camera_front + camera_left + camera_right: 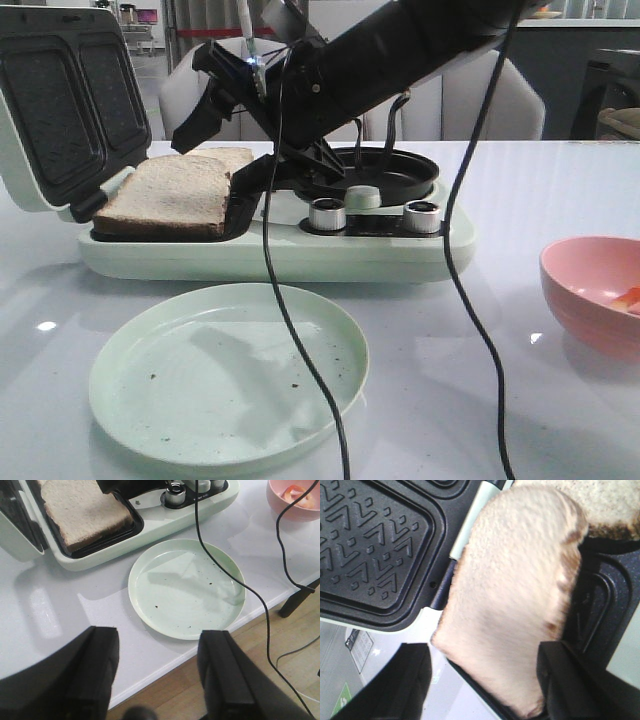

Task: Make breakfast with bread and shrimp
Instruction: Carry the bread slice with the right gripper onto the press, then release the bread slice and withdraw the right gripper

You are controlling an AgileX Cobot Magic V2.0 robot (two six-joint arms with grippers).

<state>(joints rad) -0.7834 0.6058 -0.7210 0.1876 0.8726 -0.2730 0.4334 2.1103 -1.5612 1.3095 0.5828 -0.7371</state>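
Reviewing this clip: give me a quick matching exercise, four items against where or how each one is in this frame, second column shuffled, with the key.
Items:
1. bread
2. green plate
3. pink bowl
4. left gripper

States:
A. open, holding nothing, above the table edge
B. bare except dark crumbs
C. lying in the open sandwich maker
D. at the robot's far right, orange pieces inside

Pairs: 1-C, 2-B, 3-D, 4-A
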